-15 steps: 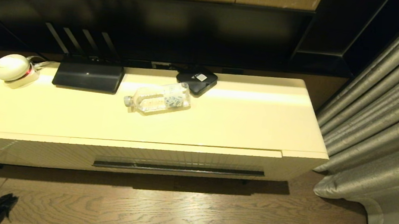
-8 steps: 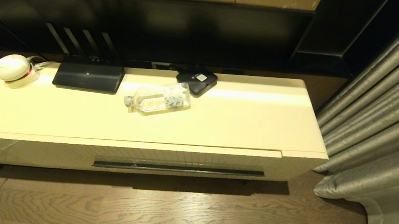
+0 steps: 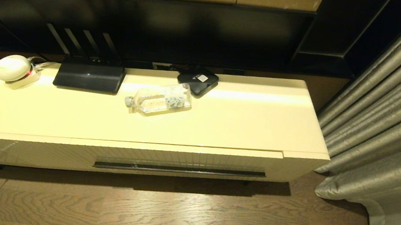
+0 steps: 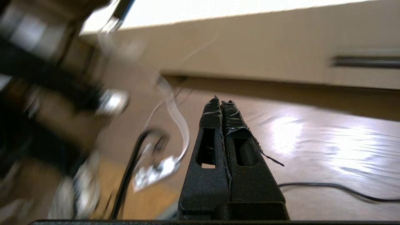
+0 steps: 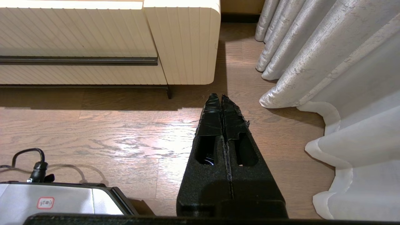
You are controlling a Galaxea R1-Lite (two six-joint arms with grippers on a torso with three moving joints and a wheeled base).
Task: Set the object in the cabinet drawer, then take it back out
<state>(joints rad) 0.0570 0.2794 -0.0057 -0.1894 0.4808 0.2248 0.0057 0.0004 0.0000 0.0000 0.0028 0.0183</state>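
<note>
Bottle (image 3: 158, 98): unmoved, lying on bench (image 3: 244, 121).
Drawer (image 3: 180, 159): stays closed.
Left gripper (image 4: 221, 104): pressed together, gone from head view.
Right gripper (image 5: 221, 100): pressed together.

Small clear plastic water bottle (image 3: 158, 99): lying on its side on the cabinet top, toward the back edge; pale cap pointing toward the robot's left, base just beside a black square box; white label with bluish print wrapped around the body, facing up. Cabinet drawer (image 3: 180, 159): wide, shallow, glossy cream, finely ribbed front, long dark handle slot along the lower edge; fully closed, front flush with the cabinet face, below and in front of the bottle.
</note>
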